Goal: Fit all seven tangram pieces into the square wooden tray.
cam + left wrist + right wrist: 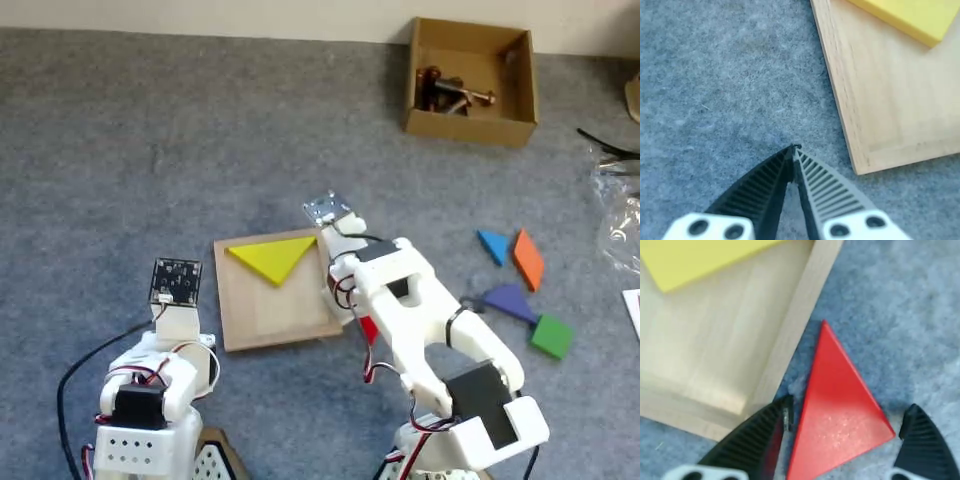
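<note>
The square wooden tray (262,318) lies on the grey carpet with a yellow triangle (272,258) in its far part. A red triangle (840,405) lies flat on the carpet just outside the tray's rim (796,325). My right gripper (842,422) is open around it, one finger (757,437) against the tray side and the other finger (920,440) at the piece's outer corner. A bit of that red triangle (367,328) peeks from under the right arm (410,300). My left gripper (794,149) is shut and empty above the carpet, close to the tray's corner (860,162).
To the right on the carpet lie a blue triangle (492,245), an orange parallelogram (528,259), a purple triangle (510,300) and a green square (552,336). A cardboard box (470,80) with odds and ends stands at the back. Clear plastic wrap (622,215) is at the right edge.
</note>
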You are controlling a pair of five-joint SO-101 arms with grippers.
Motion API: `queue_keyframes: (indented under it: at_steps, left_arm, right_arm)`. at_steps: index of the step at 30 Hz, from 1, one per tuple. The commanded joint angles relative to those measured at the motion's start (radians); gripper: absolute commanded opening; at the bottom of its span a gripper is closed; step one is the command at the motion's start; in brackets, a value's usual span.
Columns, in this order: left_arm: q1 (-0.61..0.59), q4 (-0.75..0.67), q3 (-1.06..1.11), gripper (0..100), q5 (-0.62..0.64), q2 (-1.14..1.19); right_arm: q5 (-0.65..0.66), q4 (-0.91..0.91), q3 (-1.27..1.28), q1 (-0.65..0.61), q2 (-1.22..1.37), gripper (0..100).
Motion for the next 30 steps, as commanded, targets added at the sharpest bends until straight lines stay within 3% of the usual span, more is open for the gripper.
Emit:
queue_keyframes:
  at_steps: [1, 7, 18, 24, 30]
  left_arm:
    - [0.015, -0.002, 0.019, 1, 0.008, -0.007]
    - [0.015, -0.002, 0.019, 1, 0.008, -0.007]
    - [0.015, -0.002, 0.019, 1, 0.008, -0.007]
    - [0.015, -0.002, 0.019, 1, 0.008, -0.007]
    - [0.015, -0.002, 0.019, 1, 0.008, -0.007]
  right_arm:
    - [-0.006, -0.008, 0.022, -0.015, -0.004, 33.2]
    - [-0.074, -0.008, 0.024, -0.015, -0.004, 33.2]
    - [-0.078, -0.007, 0.024, -0.004, -0.004, 33.1]
    - [-0.077, -0.008, 0.024, -0.004, -0.004, 24.6]
    - [-0.081, -0.008, 0.024, -0.004, -0.004, 23.9]
